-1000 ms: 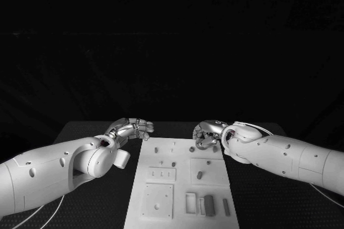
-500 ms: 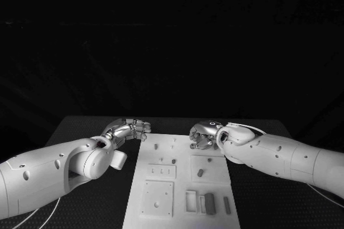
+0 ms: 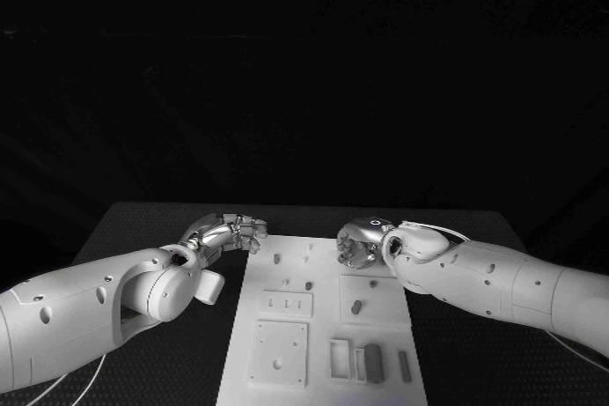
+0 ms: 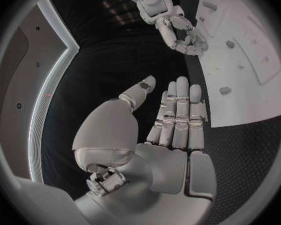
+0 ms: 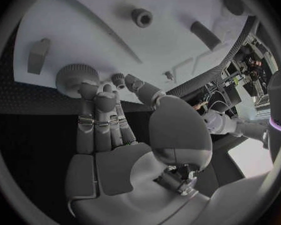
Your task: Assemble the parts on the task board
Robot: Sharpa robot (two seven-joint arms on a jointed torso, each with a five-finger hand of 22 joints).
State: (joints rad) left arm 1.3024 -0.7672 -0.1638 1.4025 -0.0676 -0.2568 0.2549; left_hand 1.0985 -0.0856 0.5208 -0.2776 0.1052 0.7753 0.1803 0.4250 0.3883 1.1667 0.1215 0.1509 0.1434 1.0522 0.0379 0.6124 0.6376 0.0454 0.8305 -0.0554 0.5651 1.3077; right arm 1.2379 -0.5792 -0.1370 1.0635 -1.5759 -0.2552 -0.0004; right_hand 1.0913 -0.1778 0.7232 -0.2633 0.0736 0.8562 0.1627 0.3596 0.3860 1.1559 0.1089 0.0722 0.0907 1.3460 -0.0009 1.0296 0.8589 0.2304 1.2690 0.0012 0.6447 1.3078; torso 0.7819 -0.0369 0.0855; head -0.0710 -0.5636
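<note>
Right hand (image 5: 115, 135) has its fingertips on a round knob (image 5: 77, 76) at the board (image 3: 318, 335) corner. I'd get the thumb around first, then lift straight. Left hand (image 4: 172, 125) flat, holding nothing.

No readable text, label, brand, number or sign on any surface.

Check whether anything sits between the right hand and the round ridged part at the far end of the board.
Nothing visible does. In the right wrist view the right hand has its fingertips right at the round ridged part on the edge of the board; whether they grip it, I cannot tell.
</note>
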